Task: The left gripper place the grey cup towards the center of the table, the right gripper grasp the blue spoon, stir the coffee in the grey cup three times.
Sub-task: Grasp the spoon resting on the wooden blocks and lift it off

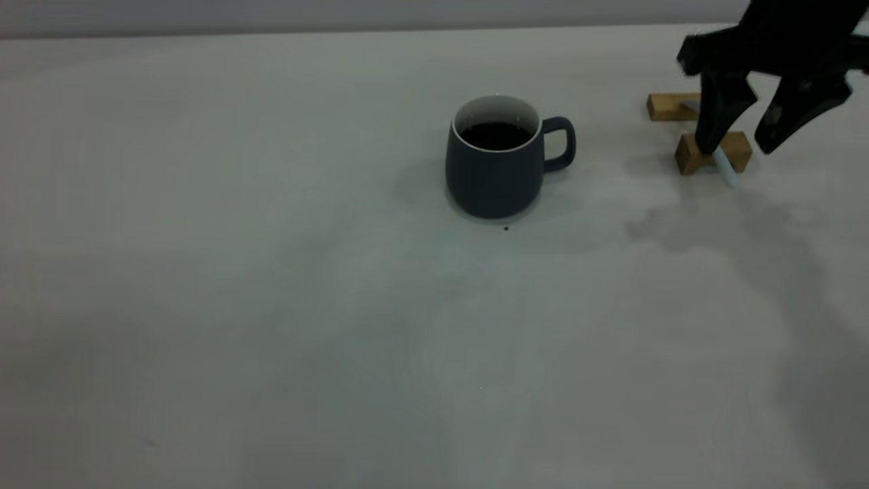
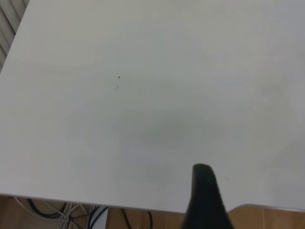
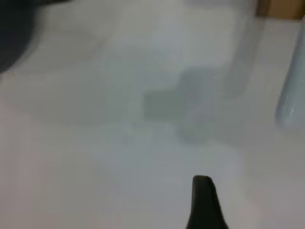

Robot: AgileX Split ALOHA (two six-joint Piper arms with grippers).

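Now we see the grey cup point(image 1: 495, 166) with coffee point(image 1: 495, 135) mid-frame on the table point(image 1: 237, 272); at upper right the right gripper point(image 1: 740, 146), jaws apart, is above the blue spoon point(image 1: 726, 168) on wooden blocks point(image 1: 692, 155)

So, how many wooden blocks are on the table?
2, both right of the grey cup: a far wooden block and a near wooden block, under the right end effector, which hides part of them. More may be hidden.
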